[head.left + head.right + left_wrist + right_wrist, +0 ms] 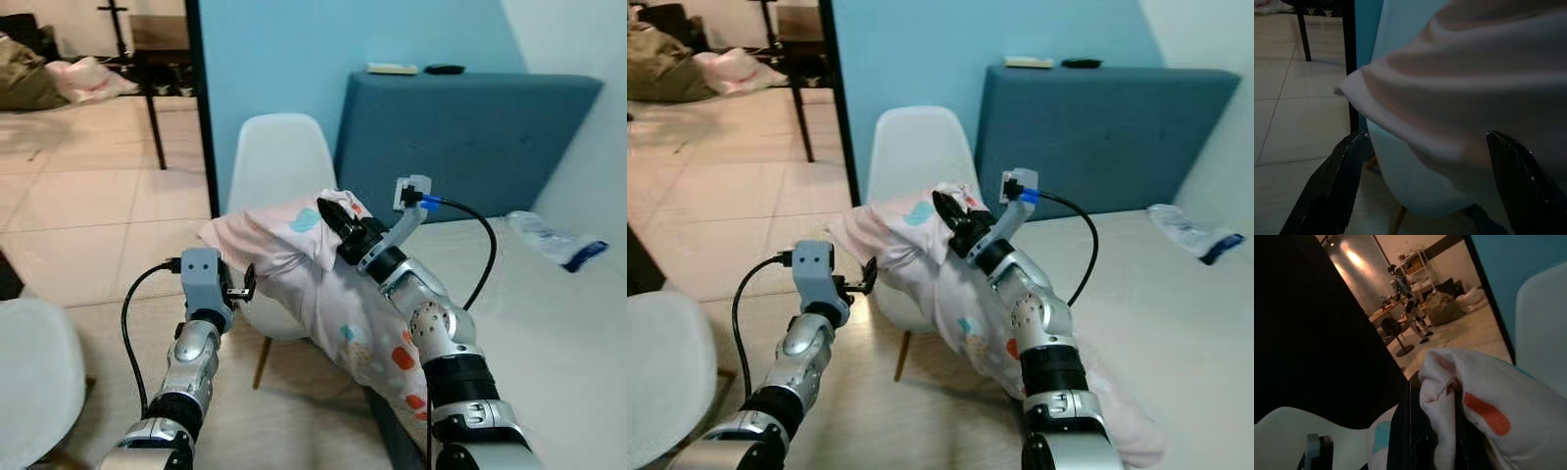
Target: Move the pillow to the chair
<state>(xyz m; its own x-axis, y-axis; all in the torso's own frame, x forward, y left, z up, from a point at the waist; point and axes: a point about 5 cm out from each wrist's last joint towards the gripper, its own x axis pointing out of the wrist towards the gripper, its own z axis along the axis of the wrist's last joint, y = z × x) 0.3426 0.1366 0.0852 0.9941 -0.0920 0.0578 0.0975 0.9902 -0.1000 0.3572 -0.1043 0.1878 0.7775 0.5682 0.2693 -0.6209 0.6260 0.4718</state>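
A pink pillow point(294, 250) with coloured patches hangs off the bed edge, its far end over the seat of a white shell chair point(279, 157). My right gripper point(331, 217) is shut on the pillow's upper corner; in the right wrist view the fabric point(1447, 396) is pinched between the black fingers point(1410, 431). My left gripper point(241, 286) is open at the pillow's lower left edge, just in front of the chair seat. In the left wrist view its fingers point(1332, 186) stand wide apart, with the pillow point(1474, 88) ahead of them and the chair seat point(1415, 186) beneath.
The beige bed point(558, 333) is on my right, with a blue headboard point(470, 137) behind it and a plastic packet point(554, 240) on top. A second white chair point(29, 382) stands at my lower left. Black table legs point(152, 108) and tiled floor lie beyond.
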